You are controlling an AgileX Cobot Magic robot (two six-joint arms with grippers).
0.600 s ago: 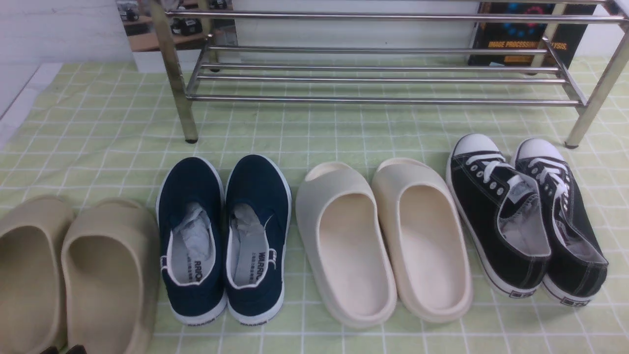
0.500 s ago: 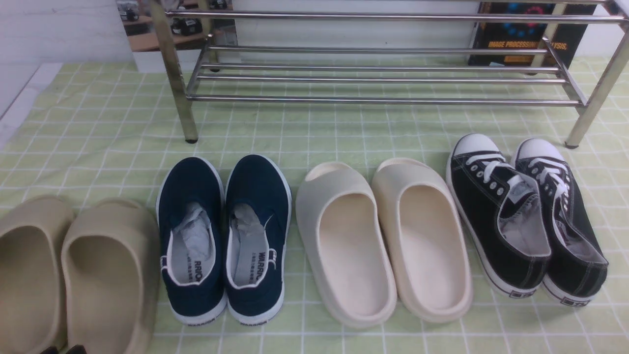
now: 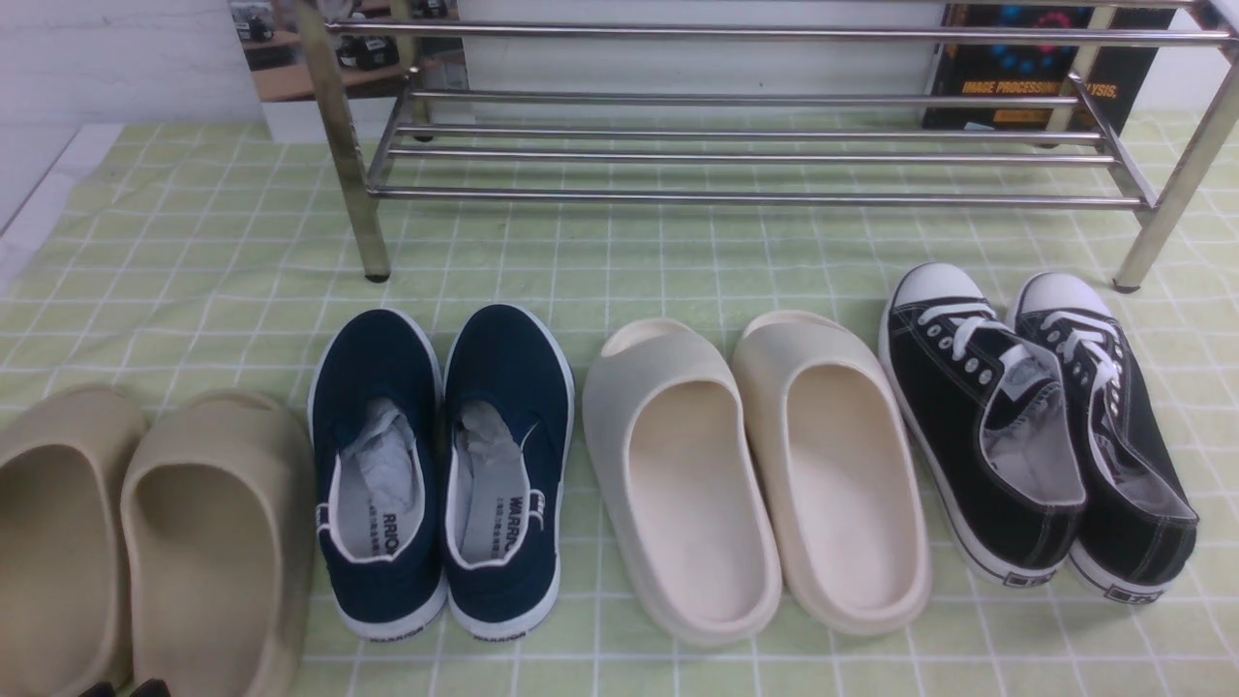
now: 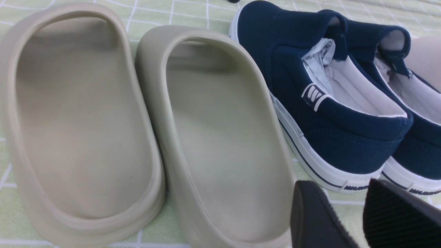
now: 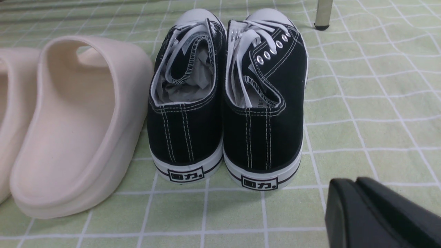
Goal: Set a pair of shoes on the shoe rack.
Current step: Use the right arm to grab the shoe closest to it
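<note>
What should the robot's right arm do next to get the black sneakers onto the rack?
Probably spread its right fingers. They look pressed together a little behind the heels of the black sneakers, which stand side by side on the cloth, not yet on the rack. Shut fingers cannot take hold of a shoe.

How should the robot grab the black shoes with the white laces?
Pinch the two inner heel collars together: the black sneakers stand side by side, touching, heels toward the robot, openings up. Come from above at the heel end, one finger inside each shoe. That probably lifts both.
</note>
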